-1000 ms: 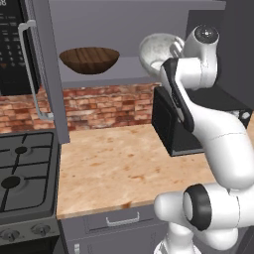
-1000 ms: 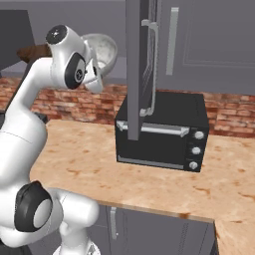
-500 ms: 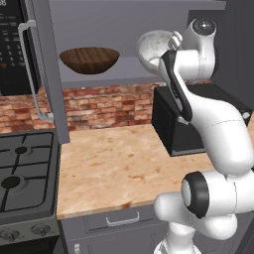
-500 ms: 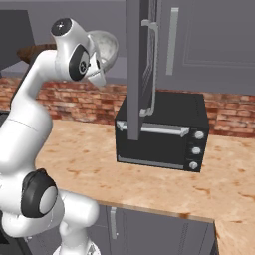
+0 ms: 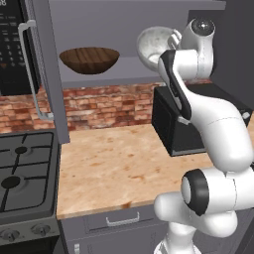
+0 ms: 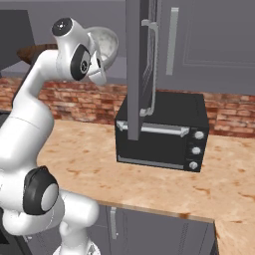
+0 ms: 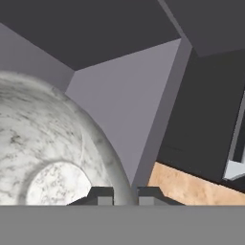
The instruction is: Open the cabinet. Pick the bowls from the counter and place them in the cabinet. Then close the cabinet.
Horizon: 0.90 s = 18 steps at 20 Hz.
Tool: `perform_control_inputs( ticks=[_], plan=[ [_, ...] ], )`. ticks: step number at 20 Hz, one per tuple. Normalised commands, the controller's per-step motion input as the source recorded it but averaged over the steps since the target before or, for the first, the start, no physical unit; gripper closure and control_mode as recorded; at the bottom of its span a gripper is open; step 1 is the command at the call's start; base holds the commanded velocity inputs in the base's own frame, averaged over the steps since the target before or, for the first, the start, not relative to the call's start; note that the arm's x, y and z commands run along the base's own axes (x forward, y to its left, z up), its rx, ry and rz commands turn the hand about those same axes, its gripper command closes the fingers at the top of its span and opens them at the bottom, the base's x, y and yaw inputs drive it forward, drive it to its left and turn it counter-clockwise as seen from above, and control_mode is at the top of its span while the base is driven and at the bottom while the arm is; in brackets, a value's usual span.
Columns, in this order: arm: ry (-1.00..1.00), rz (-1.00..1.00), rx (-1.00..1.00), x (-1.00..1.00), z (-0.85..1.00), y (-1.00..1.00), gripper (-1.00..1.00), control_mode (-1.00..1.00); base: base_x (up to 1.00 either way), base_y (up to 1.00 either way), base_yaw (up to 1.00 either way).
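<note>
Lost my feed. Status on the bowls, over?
Gripper shut on marble bowl, tilted, at open cabinet. Wooden bowl already on shelf. Path looks clear.

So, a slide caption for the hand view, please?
Gripper shut on the white-grey marble bowl's rim inside the open grey cabinet.

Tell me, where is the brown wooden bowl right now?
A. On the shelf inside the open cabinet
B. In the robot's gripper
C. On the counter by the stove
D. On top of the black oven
A: the brown bowl sits on the shelf of the open cabinet, while the gripper is shut on the marble bowl's rim.
</note>
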Motion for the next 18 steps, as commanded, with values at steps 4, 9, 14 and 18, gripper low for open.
perform_control_inputs(
  ticks=[4,9,14,18],
  plan=[
    [-0.09,0.00,0.00,0.03,0.00,0.00,1.00,-1.00,0.00,0.00,0.00],
    [-0.02,0.00,0.00,0.10,0.00,0.00,1.00,-1.00,0.00,0.00,0.00],
    [0.00,0.00,0.00,0.16,0.00,0.00,1.00,-1.00,0.00,0.00,0.00],
    [0.00,0.00,0.00,0.16,0.00,0.00,-1.00,-1.00,0.00,0.00,0.00]
  ],
)
